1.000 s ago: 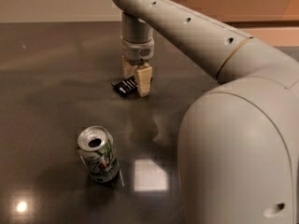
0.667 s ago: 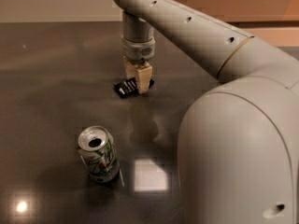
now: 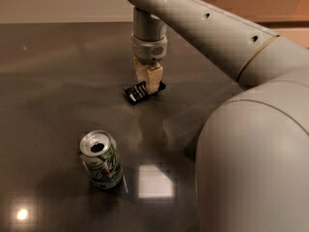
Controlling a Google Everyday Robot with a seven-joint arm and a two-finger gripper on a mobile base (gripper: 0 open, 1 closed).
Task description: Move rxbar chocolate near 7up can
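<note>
Rxbar (image 3: 137, 93), one only, sits at mid-bench (image 3: 58, 71), and I see its right end clenched in my end effector (image 3: 150, 87), which points straight down. One can (image 3: 102, 163) stands upright well apart, nearer the camera.

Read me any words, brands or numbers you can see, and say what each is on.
No text can be quoted.
rxbar chocolate: white lettering rows, too blurred to read.
7up can: green and white print, nothing legible.
tool, down at the bar: no markings seen.
</note>
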